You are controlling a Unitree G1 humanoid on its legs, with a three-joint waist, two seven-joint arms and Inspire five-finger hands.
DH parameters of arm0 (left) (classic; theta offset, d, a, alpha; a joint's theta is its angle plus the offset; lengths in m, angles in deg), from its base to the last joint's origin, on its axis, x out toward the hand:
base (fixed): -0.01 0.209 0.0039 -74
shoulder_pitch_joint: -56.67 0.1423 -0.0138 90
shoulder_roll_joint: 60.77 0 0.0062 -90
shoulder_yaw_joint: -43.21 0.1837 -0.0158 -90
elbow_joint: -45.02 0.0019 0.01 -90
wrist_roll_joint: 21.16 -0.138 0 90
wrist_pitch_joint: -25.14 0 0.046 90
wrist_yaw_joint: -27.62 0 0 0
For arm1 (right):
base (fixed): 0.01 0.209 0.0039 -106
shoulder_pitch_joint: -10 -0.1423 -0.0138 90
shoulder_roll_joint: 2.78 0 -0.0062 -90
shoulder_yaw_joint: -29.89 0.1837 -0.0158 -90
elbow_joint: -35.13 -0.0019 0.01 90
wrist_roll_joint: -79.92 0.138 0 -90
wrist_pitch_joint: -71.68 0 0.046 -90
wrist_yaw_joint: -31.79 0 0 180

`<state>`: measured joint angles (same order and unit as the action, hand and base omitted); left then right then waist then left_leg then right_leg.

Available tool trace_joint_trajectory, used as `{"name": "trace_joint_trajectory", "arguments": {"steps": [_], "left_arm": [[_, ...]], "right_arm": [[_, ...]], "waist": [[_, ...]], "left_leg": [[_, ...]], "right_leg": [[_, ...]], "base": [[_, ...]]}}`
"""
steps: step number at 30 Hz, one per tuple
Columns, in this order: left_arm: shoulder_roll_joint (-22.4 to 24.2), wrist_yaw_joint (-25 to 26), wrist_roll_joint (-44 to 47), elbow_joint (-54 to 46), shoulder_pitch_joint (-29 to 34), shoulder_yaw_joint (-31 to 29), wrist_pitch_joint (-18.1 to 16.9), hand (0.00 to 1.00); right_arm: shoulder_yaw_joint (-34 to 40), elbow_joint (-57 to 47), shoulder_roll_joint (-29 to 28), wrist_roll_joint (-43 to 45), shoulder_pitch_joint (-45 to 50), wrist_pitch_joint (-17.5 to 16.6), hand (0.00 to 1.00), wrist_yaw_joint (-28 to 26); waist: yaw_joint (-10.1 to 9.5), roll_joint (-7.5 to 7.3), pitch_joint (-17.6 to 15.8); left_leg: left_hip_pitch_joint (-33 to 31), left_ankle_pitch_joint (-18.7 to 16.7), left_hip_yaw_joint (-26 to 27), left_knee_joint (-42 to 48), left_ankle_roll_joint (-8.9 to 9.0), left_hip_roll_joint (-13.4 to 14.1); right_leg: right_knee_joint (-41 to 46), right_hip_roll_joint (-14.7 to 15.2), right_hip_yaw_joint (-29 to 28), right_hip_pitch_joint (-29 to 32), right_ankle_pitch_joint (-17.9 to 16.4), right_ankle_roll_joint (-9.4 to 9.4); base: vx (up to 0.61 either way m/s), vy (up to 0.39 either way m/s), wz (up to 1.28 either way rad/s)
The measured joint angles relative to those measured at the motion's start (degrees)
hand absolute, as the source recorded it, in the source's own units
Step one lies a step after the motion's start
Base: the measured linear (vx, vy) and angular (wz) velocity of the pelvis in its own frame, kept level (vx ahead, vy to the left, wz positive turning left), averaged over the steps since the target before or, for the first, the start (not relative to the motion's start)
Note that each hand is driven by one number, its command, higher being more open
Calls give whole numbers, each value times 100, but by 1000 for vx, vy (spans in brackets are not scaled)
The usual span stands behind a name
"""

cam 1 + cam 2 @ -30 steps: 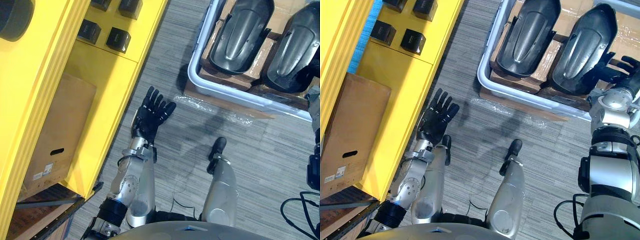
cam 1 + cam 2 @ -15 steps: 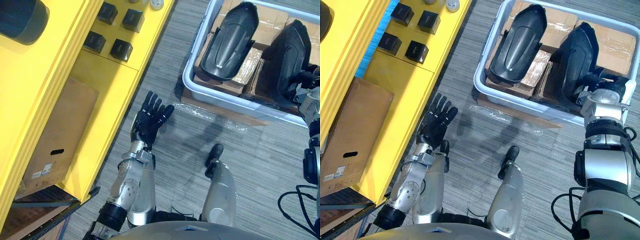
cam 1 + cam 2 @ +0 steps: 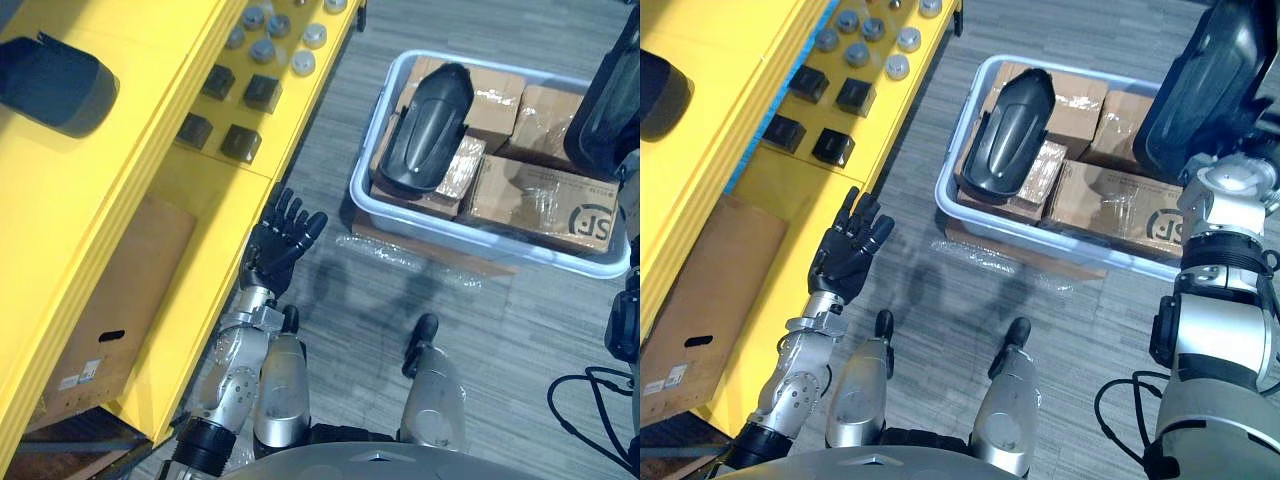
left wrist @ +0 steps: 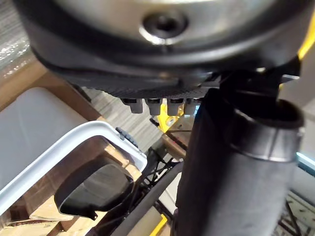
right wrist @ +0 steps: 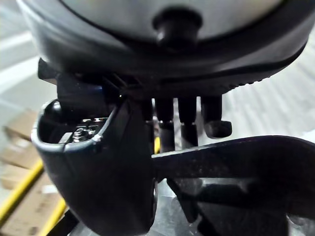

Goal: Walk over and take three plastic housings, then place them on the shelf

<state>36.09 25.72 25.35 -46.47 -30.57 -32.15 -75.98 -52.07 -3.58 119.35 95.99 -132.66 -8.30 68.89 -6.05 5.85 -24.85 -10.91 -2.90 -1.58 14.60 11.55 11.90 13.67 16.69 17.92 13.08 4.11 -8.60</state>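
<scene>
My right hand is shut on a black plastic housing, held up over the right end of the grey bin; the same housing appears at the edge of the left eye view. A second black housing lies in the bin's left half on cardboard boxes. Another dark housing rests on top of the yellow shelf. My left hand hangs open and empty above the carpet, beside the shelf's edge.
Small black boxes and round silver caps sit on the yellow shelf. A cardboard box stands in its lower bay. Clear plastic film lies on the carpet in front of the bin.
My right hand has lifted its housing up out of the bin, uncovering the boxes beneath. The camera has shifted, so the whole scene sits lower. The left hand stays open.
</scene>
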Motion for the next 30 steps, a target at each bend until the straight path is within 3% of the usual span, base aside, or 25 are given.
{"name": "trace_joint_trajectory", "arguments": {"steps": [4,6,9,14,20,27,30], "left_arm": [[-193,-2,-45,-368,-28,-301,239,100],[-248,-2,-44,-491,-144,-377,588,100],[-246,0,14,-490,-445,-294,1171,100],[-92,27,559,-447,-773,174,1896,100],[151,477,1407,143,-1096,386,1955,100],[176,647,1409,594,-1206,598,1455,100],[213,598,1476,689,-1217,726,1236,100]], "right_arm": [[-62,-691,-335,-889,546,-370,0,96],[-98,-1151,-700,-1337,904,-427,0,80],[-265,-1748,-1033,-1894,1270,-455,0,-18],[-562,-2986,-1598,-2921,1849,-720,0,-156],[-813,-3767,-2067,-3788,2672,-1464,0,-172],[-1415,-4324,-2521,-3907,3067,-2235,0,-394],[-1732,-4313,-2746,-3947,3238,-2282,0,-529]], "waist": [[46,-285,528],[136,-466,823],[185,-568,1062],[388,-576,1304],[492,-646,1594],[510,-700,1789],[497,-729,1878]], "left_leg": [[301,8,176,-333,-1,72],[555,-2,313,-507,-3,69],[766,-35,468,-628,-2,72],[960,-106,676,-712,18,92],[1214,-179,881,-773,19,100],[1335,-188,1004,-817,22,99],[1338,-188,1001,-832,22,94]], "right_leg": [[-871,-203,16,-469,401,-5],[-1259,-249,-25,-753,542,-44],[-1573,-293,-105,-965,657,-57],[-1762,-346,-273,-1048,731,-48],[-1808,-369,-451,-1150,746,-56],[-1809,-378,-569,-1158,747,-59],[-1810,-374,-567,-1165,747,-59]], "base": [[150,19,-14],[151,30,-13],[101,21,-18],[26,13,-20],[15,15,-17],[-10,6,-8],[2,5,1]]}}
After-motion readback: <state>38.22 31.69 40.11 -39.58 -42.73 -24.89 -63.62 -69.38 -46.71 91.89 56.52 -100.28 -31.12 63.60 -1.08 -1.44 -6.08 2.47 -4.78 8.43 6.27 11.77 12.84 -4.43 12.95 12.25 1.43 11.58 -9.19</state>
